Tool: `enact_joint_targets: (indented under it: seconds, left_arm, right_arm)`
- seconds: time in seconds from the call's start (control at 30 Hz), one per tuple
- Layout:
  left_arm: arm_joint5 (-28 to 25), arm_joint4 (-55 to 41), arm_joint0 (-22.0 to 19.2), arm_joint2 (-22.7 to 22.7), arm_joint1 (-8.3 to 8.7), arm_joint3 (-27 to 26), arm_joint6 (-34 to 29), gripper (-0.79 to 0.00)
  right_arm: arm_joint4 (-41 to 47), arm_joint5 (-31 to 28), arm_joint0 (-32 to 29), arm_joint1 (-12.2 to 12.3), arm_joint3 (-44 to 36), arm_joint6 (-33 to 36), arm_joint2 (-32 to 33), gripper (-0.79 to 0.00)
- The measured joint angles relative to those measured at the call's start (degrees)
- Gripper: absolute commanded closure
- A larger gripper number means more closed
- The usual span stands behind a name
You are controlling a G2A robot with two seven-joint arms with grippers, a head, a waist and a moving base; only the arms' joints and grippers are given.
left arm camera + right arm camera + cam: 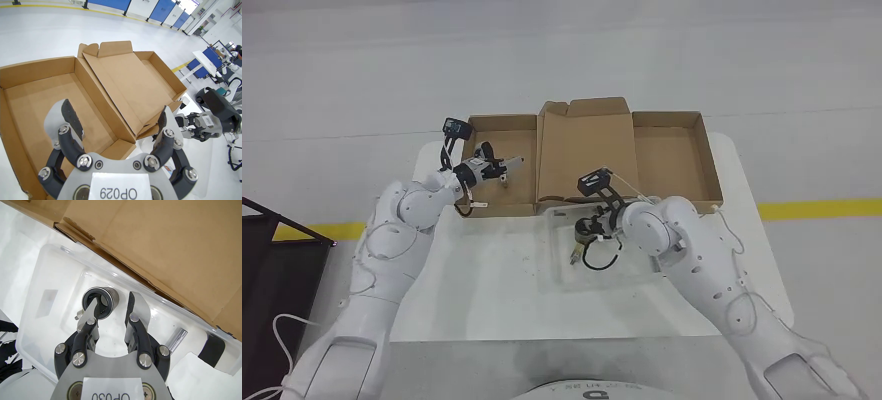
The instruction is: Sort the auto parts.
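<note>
Right fingers (139,303) astride partly hidden bearing (112,296)

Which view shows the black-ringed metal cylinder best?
Right wrist view: the black-ringed metal cylinder stands close up in the clear plastic tray, bore visible. In the top view the right gripper sits over it; the left wrist view faces brown cardboard boxes.

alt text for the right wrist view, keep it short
The open right gripper hangs over a clear plastic tray, one finger crossing the mouth of a black-rimmed metal bearing that stands on end there. A short metal pin lies farther along the tray, and a brown cardboard box stands just beyond its rim.
</note>
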Motion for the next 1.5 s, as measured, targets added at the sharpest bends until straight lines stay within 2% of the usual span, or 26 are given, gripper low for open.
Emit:
enact_joint_targets:
  seconds: [0.57, 0.63, 0.7, 0.73, 0.9, 1.07, 1.2, 1.37, 1.43, 1.5]
  left_arm:
    - [0.0, 0.0, 0.0, 0.0, 0.0, 0.0, 0.0, -0.785]
    - [0.0, 0.0, 0.0, 0.0, 0.0, 0.0, 0.0, -0.785]
    - [0.0, 0.0, 0.0, 0.0, 0.0, 0.0, 0.0, -0.785]
    - [0.0, 0.0, 0.0, 0.0, 0.0, 0.0, 0.0, -0.785]
    - [0.0, 0.0, 0.0, 0.0, 0.0, 0.0, 0.0, -0.785]
    - [0.0, 0.0, 0.0, 0.0, 0.0, 0.0, 0.0, -0.785]
    - [0.0, 0.0, 0.0, 0.0, 0.0, 0.0, 0.0, -0.785]
    - [0.0, 0.0, 0.0, 0.0, 0.0, 0.0, 0.0, -0.785]
    - [0.0, 0.0, 0.0, 0.0, 0.0, 0.0, 0.0, -0.785]
    - [0.0, 0.0, 0.0, 0.0, 0.0, 0.0, 0.0, -0.785]
  right_arm:
    - [-0.13, 0.97, 2.32, -0.68, 3.91, 1.17, -1.73, -0.28]
    - [0.07, 0.79, 2.66, -0.76, 4.54, 1.6, -1.98, -0.24]
    - [0.36, 0.49, 2.9, -0.82, 4.92, 1.86, -2.1, -0.099]
    - [0.51, 0.24, 3.0, -0.84, 5.09, 1.99, -2.13, 0.0]
    - [0.84, -1.16, 2.75, -0.67, 4.53, 2.38, -1.66, 0.0]
    - [1.75, -3.81, -0.08, 0.18, 0.08, 2.08, 0.91, 0.0]
    - [5.11, -10.8, -5.03, 1.56, -6.23, 1.37, 5.12, 0.0]
    - [15.06, -27.56, -16.29, 3.99, -17.12, -9.3, 16.98, 0.0]
    - [19.58, -35.58, -21.62, 4.91, -19.59, -13.68, 22.67, 0.0]
    - [22.53, -41.16, -25.37, 5.52, -20.72, -16.0, 26.83, 0.0]
